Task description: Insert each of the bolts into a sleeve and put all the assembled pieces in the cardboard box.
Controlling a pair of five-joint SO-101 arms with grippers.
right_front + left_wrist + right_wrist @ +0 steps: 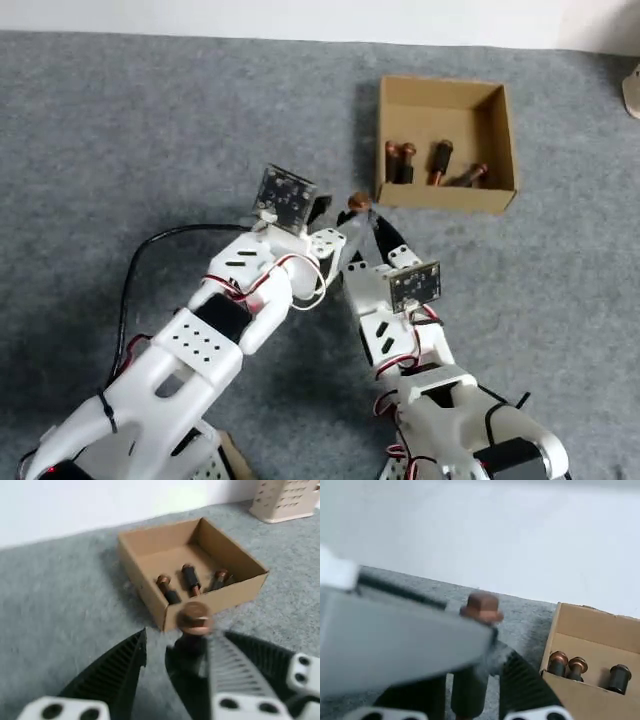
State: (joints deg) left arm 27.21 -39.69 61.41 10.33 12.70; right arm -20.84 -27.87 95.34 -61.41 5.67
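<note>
right fingers (525, 685) grip the sleeved bolt (481, 607); left fingers (125, 665) open beside it.

Grey, carpet-like covering across the desk (120, 130), and that is our playing surface. The open cardboard box (445, 198) sits flat on it, far side, toward the right. Beyond the box, right at the desk's right edge, a beige perforated object (632, 92) stands on the grey. On the left, a black cable (128, 280) curves across the covering.
</note>
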